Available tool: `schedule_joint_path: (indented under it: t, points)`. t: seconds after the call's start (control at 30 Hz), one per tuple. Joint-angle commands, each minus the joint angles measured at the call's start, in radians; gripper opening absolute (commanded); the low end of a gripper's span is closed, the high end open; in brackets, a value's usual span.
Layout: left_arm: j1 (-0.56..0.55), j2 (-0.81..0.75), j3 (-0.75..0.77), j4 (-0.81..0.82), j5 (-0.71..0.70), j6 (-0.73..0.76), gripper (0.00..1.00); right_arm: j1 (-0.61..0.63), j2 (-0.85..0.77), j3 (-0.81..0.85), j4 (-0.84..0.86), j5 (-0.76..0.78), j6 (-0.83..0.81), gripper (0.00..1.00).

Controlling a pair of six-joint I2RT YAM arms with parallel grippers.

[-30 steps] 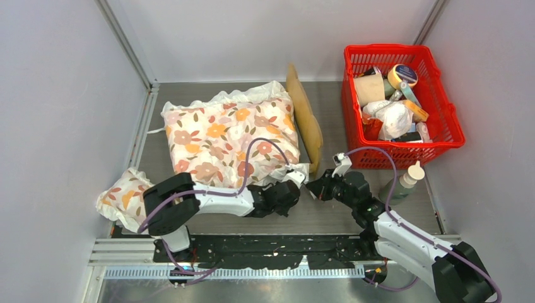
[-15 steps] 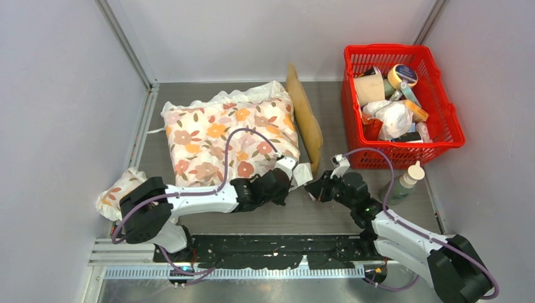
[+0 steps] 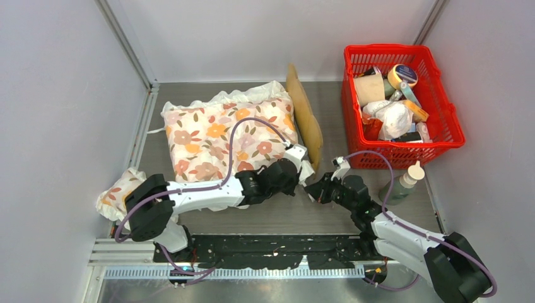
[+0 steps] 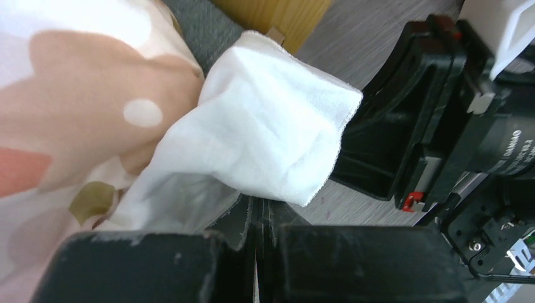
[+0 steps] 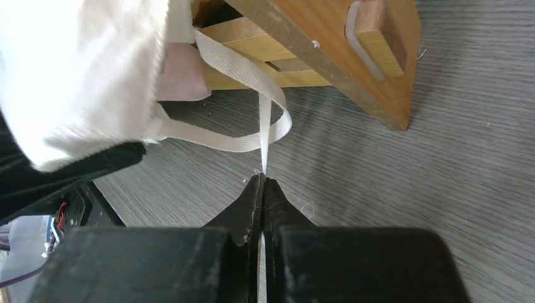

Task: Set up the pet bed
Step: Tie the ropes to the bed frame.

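The pet bed (image 3: 305, 118) lies on the table with its light-wood headboard showing. A white floral-print cushion (image 3: 227, 136) covers the rest of it. My left gripper (image 3: 299, 165) is at the cushion's near right corner, shut on its white fabric corner (image 4: 271, 145). Grey bed fabric (image 4: 200, 30) and wood (image 4: 281, 12) show just beyond. My right gripper (image 3: 310, 189) is close beside it, shut on the end of a white tie strap (image 5: 265, 136). The strap loops from the cushion next to the wooden frame (image 5: 328, 44).
A red basket (image 3: 441, 144) with several items stands at the back right. A small bottle (image 3: 405, 181) stands in front of it. A small floral pillow (image 3: 123, 196) lies at the near left. Grey walls close in both sides.
My left gripper has carried the white corner away from the near edge, toward the headboard's near end. The right gripper has hardly moved and keeps the strap.
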Motion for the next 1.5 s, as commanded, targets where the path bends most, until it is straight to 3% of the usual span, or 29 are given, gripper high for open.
schedule_joint_path:
  t: [0.0, 0.37, 0.57, 0.93, 1.27, 1.47]
  points:
    - [0.004, 0.014, 0.060, -0.032, -0.050, 0.051, 0.00, 0.005, -0.006, -0.011, 0.041, -0.007, 0.007, 0.06]
    - [-0.001, 0.081, 0.112, -0.110, -0.075, 0.104, 0.00, 0.005, 0.024, 0.001, 0.032, 0.037, -0.002, 0.08]
    - [-0.002, 0.093, 0.136, -0.128, -0.041, 0.102, 0.00, 0.006, 0.031, 0.005, 0.027, 0.048, -0.001, 0.17]
    - [-0.002, 0.104, 0.167, -0.215, 0.028, 0.060, 0.00, 0.007, -0.172, 0.032, -0.178, 0.155, -0.055, 0.32]
    - [0.027, 0.104, 0.179, -0.233, 0.125, 0.010, 0.00, 0.035, -0.288, -0.078, 0.091, 0.009, -0.297, 0.50]
    - [0.052, 0.107, 0.175, -0.244, 0.168, -0.015, 0.00, 0.084, -0.341, -0.163, 0.253, -0.033, -0.452, 0.53]
